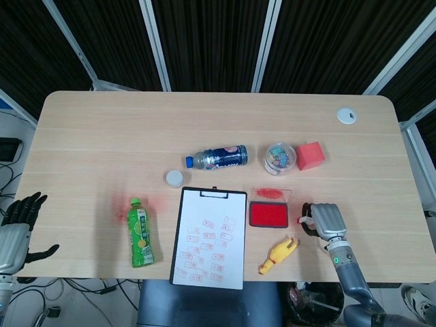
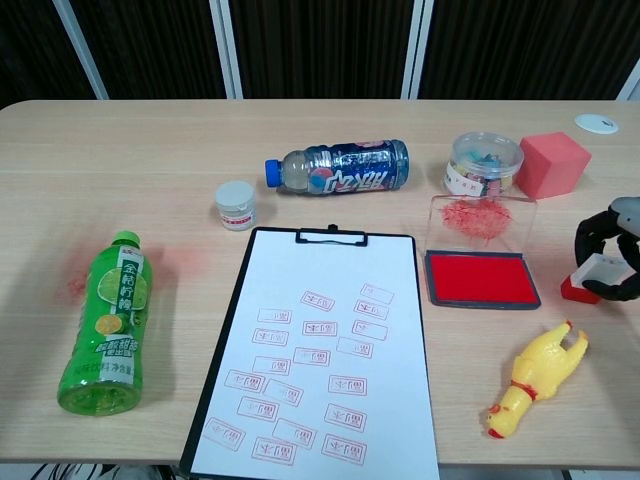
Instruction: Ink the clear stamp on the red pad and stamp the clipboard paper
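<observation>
stamp [image 2: 591, 277] sits well in from the right edge of the worktop [image 1: 102, 136], a clear block with a red base, just right of the red pad [image 2: 480, 278]. right hand [image 1: 326, 221] is wrapped around it, fingers curled on both sides; in the chest view the dark fingers [image 2: 592, 232] arc over the clear top, so this hand grips the stamp, whose red base looks to be on the wood. the pad's lid [image 2: 479, 221] stands open behind the red ink surface, smeared with red. clipboard [image 1: 208, 238] lies left of the pad, near it but apart, its clip toward the far side, and its paper [image 2: 325, 360] carries many small red rectangular prints over the lower half.

left hand [image 1: 17, 228] hangs off the near left corner of the worktop, fingers spread and holding nothing, well apart from everything; only the head view shows it.

green bottle [image 2: 108, 322] lies on its side left of the clipboard, cap pointing away. a dark blue bottle [image 2: 340, 167] lies behind the clipboard, a small white jar [image 2: 236, 205] to its left. a clear tub [image 2: 485, 162] of small coloured bits stands behind the pad, a red cube [image 2: 552, 164] just beside it. a yellow rubber chicken [image 2: 534, 378] lies in front of the pad.
</observation>
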